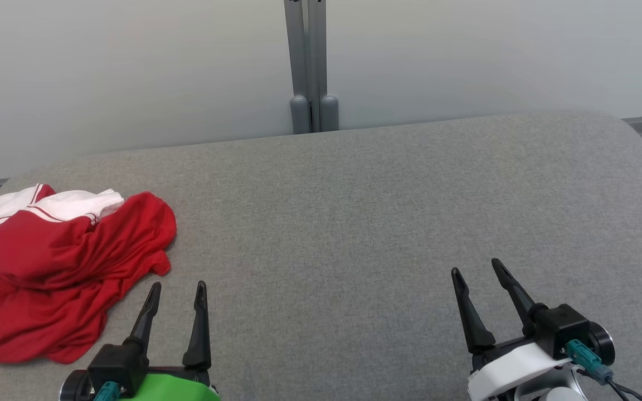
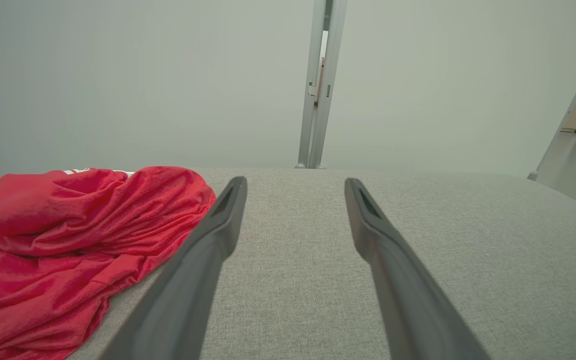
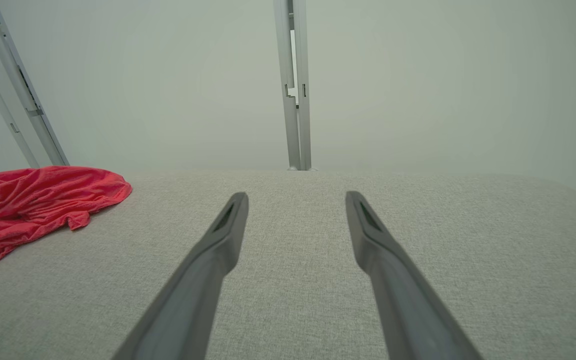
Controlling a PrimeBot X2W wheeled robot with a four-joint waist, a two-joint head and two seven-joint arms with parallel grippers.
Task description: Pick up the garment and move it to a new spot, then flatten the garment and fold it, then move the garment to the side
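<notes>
A crumpled red-and-white fabric garment [image 1: 70, 267] lies at the left edge of the grey cloth-covered table [image 1: 354, 223]. The left gripper [image 1: 179, 285], just right of it, and the right gripper [image 1: 475, 266], well apart on the right, both stand spread wide, holding nothing

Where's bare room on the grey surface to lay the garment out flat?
Bare: the whole stretch of the grey surface from the garment rightward to its right edge, between the back post and the right gripper. Crowded: the left end, where the crumpled garment lies close by the left gripper.
</notes>
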